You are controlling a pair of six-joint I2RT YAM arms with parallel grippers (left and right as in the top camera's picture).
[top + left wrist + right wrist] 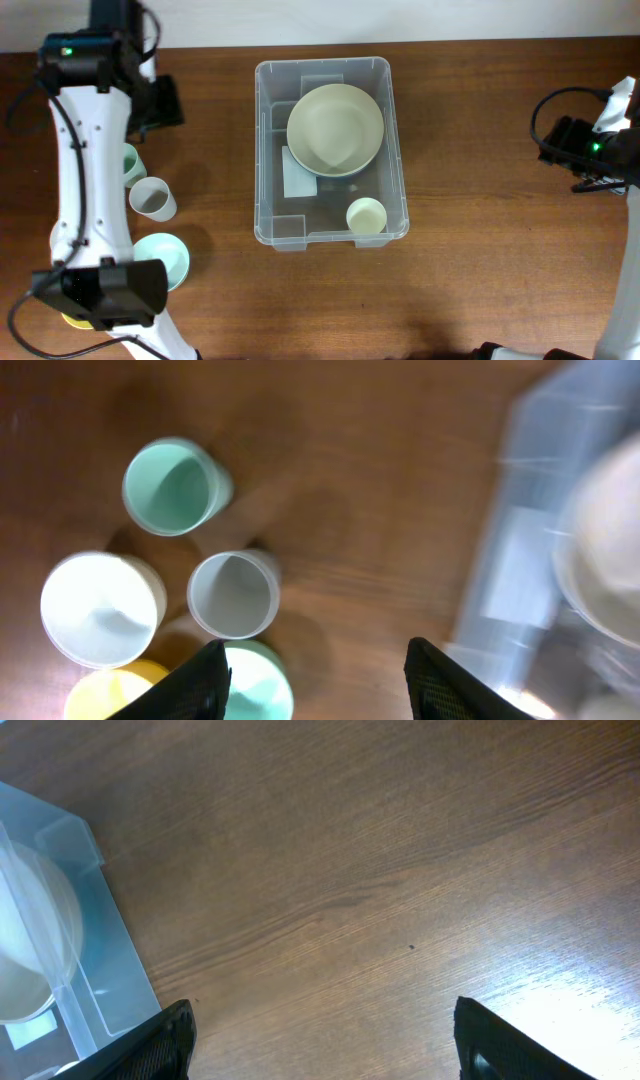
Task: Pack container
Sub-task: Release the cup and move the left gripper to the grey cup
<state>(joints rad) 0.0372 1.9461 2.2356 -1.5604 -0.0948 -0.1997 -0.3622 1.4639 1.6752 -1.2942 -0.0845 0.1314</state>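
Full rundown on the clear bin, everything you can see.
Clear plastic bin, rectangular, rounded rim, moulded ridges inside, no lid. Sits upright on the wooden table, mid-frame in the overhead view. Holds a large pale-green bowl near its top end, partly over a white label on the base, and a small pale cup in the lower right corner.

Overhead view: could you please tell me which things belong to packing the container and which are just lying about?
Job: container; large bowl and pale cup inside it; probably also the grey cup, mint cup and mint bowl left of it.
Lying about: nothing evident; the white label is on the container's base.
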